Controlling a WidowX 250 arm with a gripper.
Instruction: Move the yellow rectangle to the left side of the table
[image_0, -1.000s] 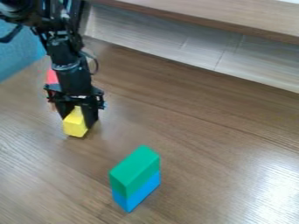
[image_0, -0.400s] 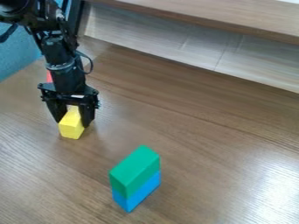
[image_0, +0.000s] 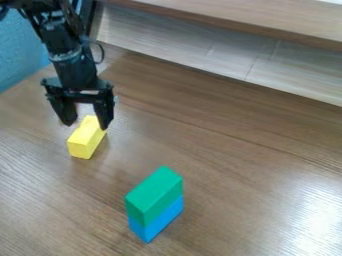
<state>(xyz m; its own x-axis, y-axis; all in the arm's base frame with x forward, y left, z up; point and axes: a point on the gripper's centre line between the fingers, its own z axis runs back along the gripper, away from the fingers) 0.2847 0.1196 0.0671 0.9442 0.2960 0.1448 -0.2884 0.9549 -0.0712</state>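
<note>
Clock directions were taken on the camera view, with 12 at its top edge. The yellow rectangle (image_0: 85, 140), a long block, lay on the tabletop (image_0: 227, 165) at 9 o'clock, so on the left side as viewed. Its long axis ran from about 1 o'clock at the far end to 7 o'clock at the near end. A soft shadow fell along its right flank.

The black arm (image_0: 57, 35) entered at 11 o'clock and slanted down to the gripper (image_0: 86, 124), which hung at the far end of the yellow rectangle. Fingers were apart, with a wide gap between them and nothing clamped. One tip stood off to the left of the block; the other overlapped its far right edge in view. Contact at that edge: could not tell. A thin black cable (image_0: 101, 52) looped out on the arm's right side.

Second item, between 6 and 7 o'clock: a green block (image_0: 153, 192) stacked on a blue block (image_0: 163, 219), long sides aligned. The pair stood toward 5 o'clock from the yellow rectangle, well apart from it.

Surroundings: a wooden ledge (image_0: 240, 20) ran from 12 to 2 o'clock, with a pale panel (image_0: 200, 50) below it. A blue surface (image_0: 20, 60) was at 10 o'clock. Bright glare lay on the tabletop at 4 o'clock.
</note>
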